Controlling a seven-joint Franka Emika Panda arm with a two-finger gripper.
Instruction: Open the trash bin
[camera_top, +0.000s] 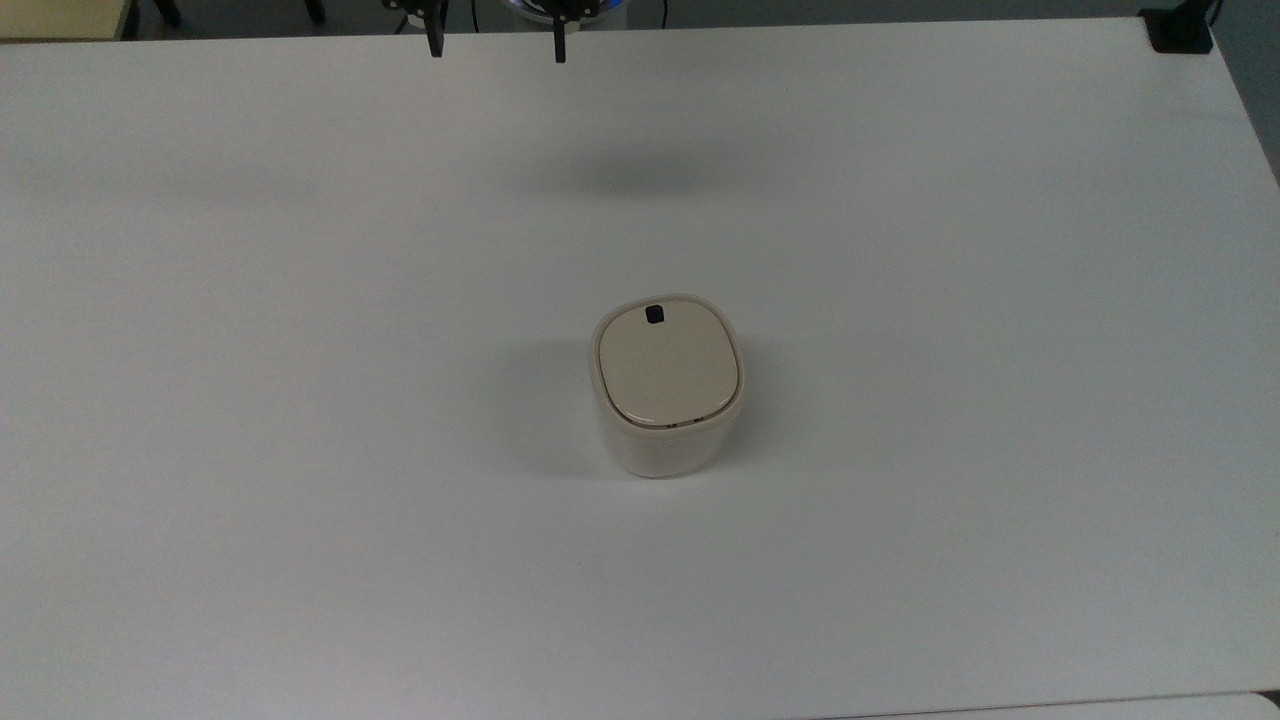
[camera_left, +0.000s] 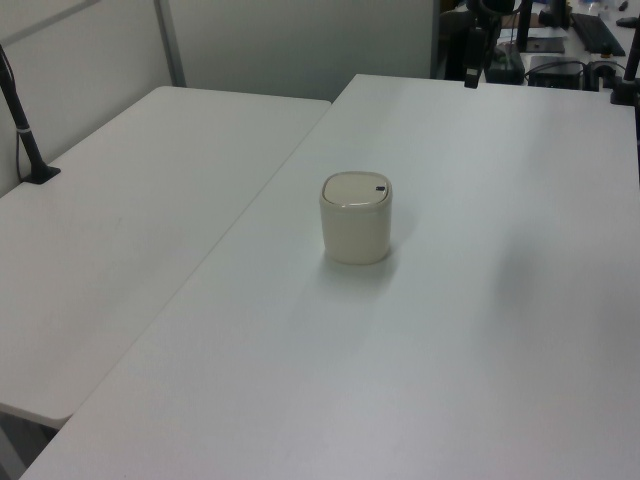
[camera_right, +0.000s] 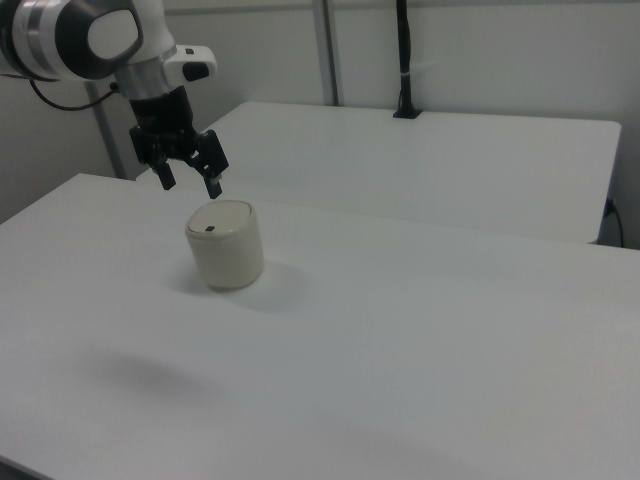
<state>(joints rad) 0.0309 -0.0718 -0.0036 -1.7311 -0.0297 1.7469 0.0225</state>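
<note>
Closed trash bin (camera_top: 668, 385) mid-counter (camera_top: 300, 400), claw (camera_top: 497, 45) hanging clear of it.

In the top view the arm is cut off at the upper edge, leaving two dark fingertips (camera_top: 435, 45) showing. The claw's fingers are spread wide, holding and touching nothing. The bin's lid (camera_top: 668, 364) lies flat, with a black button (camera_top: 654, 314) near its edge.
</note>
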